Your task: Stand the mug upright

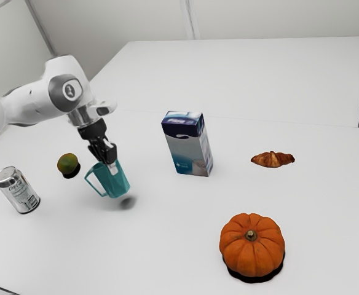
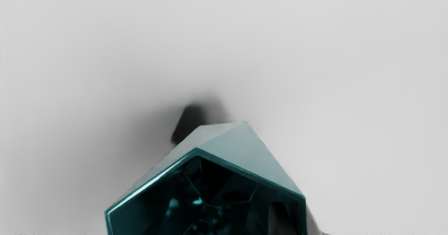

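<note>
My gripper [image 1: 112, 166] is pinching the blue-green mug [image 1: 114, 184] by its side wall, near the top. In the wrist view, one finger [image 2: 280, 221] is inside the mug and the other [image 2: 312, 219] is outside, with the wall between them. The mug's open top faces my hand, and I can see down into it.

The mug tips over a bit, with its top leaning to the exterior view's left. Its handle [image 1: 93, 184] sticks out on that side too. The mug looks lifted just over the white worktop [image 1: 136, 258], and a dark shadow lies near its bottom.

The green fruit [image 1: 67, 163] is near the mug, on the handle side. The silver can [image 1: 18, 192] is past it, farther to the exterior view's left. On the mug's other side is a milk box [image 1: 190, 147]. The croissant [image 1: 273, 160] and the fat orange pumpkin [image 1: 252, 246] are well apart from the mug, to the exterior view's right.
</note>
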### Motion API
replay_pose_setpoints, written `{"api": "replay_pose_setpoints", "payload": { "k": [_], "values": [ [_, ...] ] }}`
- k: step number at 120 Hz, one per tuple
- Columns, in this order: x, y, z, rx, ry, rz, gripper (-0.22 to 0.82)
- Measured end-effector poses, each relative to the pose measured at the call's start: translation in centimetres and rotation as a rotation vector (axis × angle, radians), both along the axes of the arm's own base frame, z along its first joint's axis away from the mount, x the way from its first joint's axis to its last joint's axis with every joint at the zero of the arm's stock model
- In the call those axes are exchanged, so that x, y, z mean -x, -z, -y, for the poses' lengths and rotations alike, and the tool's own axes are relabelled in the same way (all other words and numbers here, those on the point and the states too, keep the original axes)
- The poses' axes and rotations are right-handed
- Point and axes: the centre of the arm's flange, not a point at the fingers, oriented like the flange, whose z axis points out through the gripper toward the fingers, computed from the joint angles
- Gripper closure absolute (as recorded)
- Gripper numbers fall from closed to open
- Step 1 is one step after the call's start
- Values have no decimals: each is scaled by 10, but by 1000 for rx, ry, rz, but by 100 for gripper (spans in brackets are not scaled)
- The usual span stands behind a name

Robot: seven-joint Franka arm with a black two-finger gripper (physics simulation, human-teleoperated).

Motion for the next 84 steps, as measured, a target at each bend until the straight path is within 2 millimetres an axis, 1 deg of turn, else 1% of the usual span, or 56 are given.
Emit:
{"api": "replay_pose_setpoints", "payload": {
  "k": [7,18,32,49,66,84],
  "values": [
    [9,9,18,-84,68,33,78],
    [14,25,46,-202,179,99,78],
    [13,30,85,-272,274,195,78],
    [12,33,125,-293,321,278,79],
    [29,48,158,-286,342,310,78],
    [31,53,179,-280,333,342,78]
  ]
}}
